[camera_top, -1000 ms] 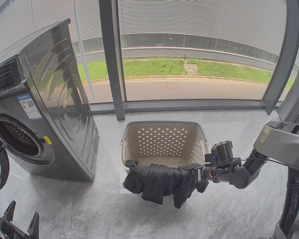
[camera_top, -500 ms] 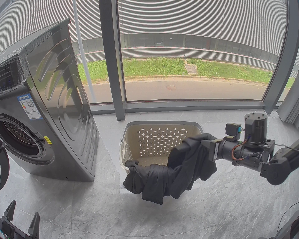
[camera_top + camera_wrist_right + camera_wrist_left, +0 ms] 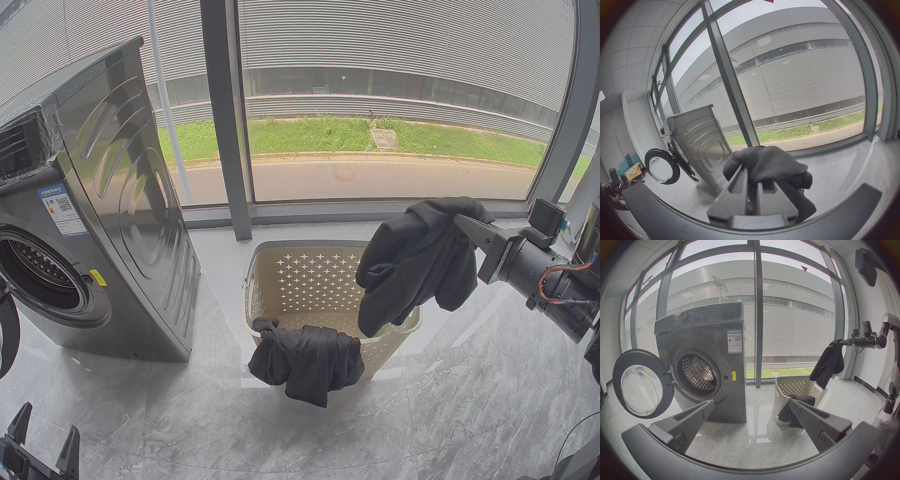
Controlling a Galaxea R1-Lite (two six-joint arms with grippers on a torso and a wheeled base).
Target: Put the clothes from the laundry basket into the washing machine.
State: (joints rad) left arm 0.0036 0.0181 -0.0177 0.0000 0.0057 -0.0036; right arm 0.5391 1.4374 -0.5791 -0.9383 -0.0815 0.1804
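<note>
1. Above the right rim of the laundry basket (image 3: 330, 245), the right gripper (image 3: 464, 222) pinches a dark garment (image 3: 415, 265) by its top fold, with the fingers pressed together on the cloth.
2. That garment hangs free below and to the left of the fingertips. Its lowest corner is at the basket's right-hand rim, and I cannot tell whether it touches.
3. A second dark garment (image 3: 307, 364) lies draped over the basket's near rim, partly inside and partly down the outer wall.
4. The washing machine (image 3: 119, 206) stands left of the basket, its round door (image 3: 642, 390) swung open.
5. The left gripper (image 3: 49, 420) hangs low at the near left with its fingers spread wide, well apart from both garments.
</note>
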